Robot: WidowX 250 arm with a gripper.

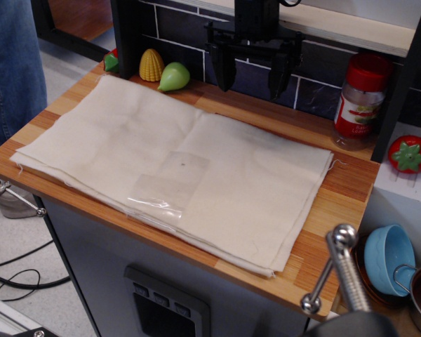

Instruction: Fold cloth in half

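The cloth (175, 165), a large cream rectangular sheet in layers, lies flat on the wooden counter (337, 203) and covers most of it. It has faint crease lines, frayed edges and a clear tape-like patch (170, 184) near its middle front. My black gripper (252, 74) hangs at the back of the counter, above and just behind the cloth's far edge. Its two fingers (223, 69) stand apart with nothing between them.
Toy corn (151, 64), a green pear-shaped toy (174, 77) and a red-green toy (111, 61) sit at the back left. A red-lidded spice jar (361, 102) stands back right. A toy strawberry (409, 154), a blue cup (390, 258) and a metal clamp handle are to the right. A person in jeans (14, 63) stands left.
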